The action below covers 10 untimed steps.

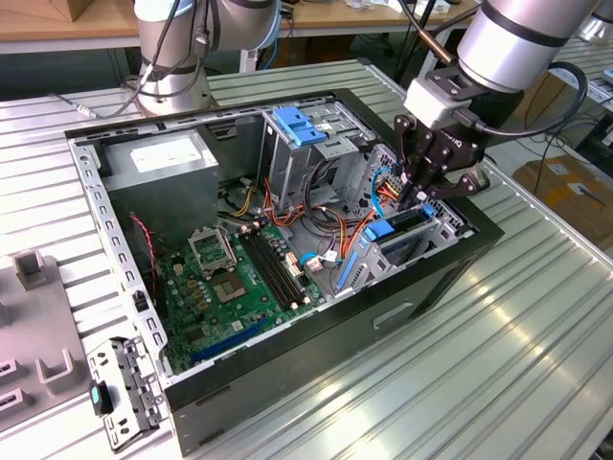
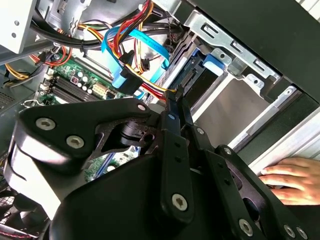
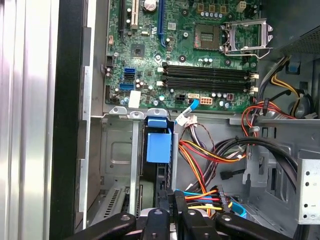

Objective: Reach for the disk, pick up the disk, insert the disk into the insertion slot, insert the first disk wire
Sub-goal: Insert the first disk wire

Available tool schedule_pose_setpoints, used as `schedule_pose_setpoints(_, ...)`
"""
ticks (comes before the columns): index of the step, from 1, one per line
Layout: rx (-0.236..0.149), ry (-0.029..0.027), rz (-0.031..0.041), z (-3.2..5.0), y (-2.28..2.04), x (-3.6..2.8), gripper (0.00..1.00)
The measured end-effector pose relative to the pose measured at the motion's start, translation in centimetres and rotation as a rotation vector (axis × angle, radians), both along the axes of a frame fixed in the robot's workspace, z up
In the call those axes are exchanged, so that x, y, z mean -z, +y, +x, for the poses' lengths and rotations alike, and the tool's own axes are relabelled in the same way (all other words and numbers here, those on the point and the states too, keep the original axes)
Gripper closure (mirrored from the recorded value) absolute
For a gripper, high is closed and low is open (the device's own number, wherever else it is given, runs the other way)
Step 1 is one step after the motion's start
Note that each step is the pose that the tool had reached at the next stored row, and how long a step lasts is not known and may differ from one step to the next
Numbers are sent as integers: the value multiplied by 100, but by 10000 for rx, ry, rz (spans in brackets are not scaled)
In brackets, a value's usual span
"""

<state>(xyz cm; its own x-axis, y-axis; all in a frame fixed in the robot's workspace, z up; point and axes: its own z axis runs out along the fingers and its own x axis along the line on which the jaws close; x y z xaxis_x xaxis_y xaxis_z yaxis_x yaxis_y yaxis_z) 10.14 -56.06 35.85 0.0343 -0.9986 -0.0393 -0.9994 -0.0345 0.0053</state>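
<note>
Gripper [image 1: 419,192]: black, fingers pressed together, tips at the wire bundle beside the disk. Disk [image 1: 395,228]: blue-framed, seated in the slot [image 1: 421,244], a grey sheet-metal cage at the case edge; its dark body is mostly hidden. Second wrist view adds a hand [image 2: 290,179] resting outside the case. Green motherboard [image 3: 200,55] in the first wrist view.

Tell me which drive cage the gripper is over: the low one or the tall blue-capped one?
The low cage at the exterior view's right, with the blue-framed disk seated in it. The gripper hangs right above it; the tall cage with the blue cap stands apart.
</note>
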Motion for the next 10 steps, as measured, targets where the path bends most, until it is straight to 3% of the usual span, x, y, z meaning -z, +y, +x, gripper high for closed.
schedule_pose_setpoints(10,0,0,1,0,-4,1,84)
